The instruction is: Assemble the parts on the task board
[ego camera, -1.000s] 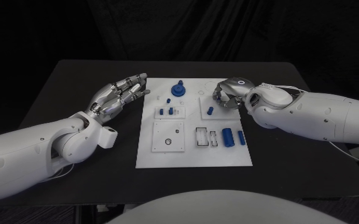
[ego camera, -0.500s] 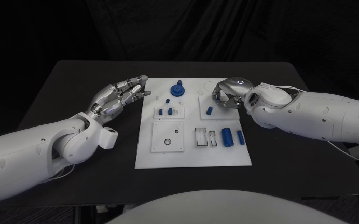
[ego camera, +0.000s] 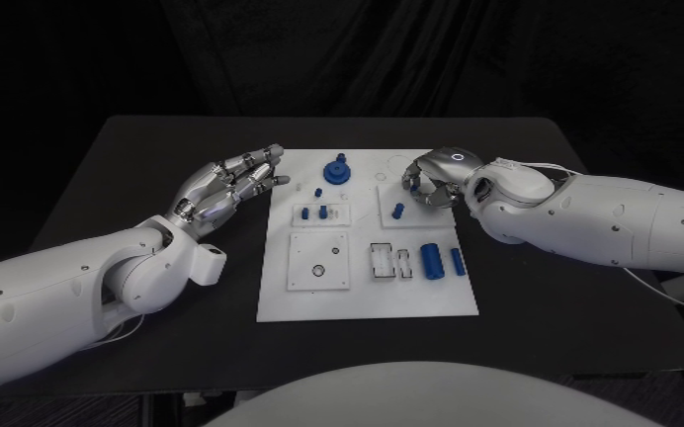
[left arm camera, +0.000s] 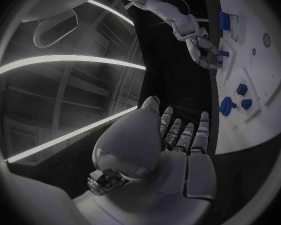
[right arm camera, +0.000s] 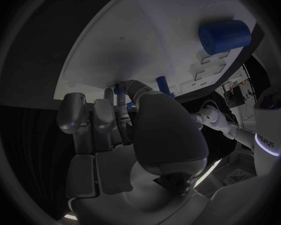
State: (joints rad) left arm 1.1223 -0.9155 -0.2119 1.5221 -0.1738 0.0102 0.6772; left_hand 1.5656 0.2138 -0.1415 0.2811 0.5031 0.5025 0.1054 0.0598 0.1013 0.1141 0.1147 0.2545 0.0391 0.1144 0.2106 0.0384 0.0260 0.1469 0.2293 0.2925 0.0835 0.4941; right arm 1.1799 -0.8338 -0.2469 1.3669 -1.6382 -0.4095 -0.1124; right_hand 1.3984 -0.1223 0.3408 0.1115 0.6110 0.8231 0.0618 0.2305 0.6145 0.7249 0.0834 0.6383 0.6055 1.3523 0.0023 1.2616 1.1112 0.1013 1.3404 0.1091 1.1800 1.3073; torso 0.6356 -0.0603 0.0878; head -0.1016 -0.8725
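Note:
The white task board (ego camera: 368, 294) lies mid-table. On it are a blue knob (ego camera: 338, 170) at the far edge, two short blue pegs (ego camera: 313, 213), a lone blue peg (ego camera: 399, 212) and two blue cylinders (ego camera: 444, 261) beside an open slot. My right hand (ego camera: 432, 182) curls down over the board's far right part, just beyond the lone peg. In the right wrist view its fingertips (right arm camera: 118, 97) pinch a small blue part (right arm camera: 120, 88), mostly hidden. My left hand (ego camera: 228, 188) hovers with fingers spread, holding nothing, beside the board's far left edge.
The black table (ego camera: 142, 150) runs well past the board on both sides. My left forearm (ego camera: 100, 279) lies over the table's left part, and my right forearm (ego camera: 584, 214) over its right. A dark curtain hangs behind the table.

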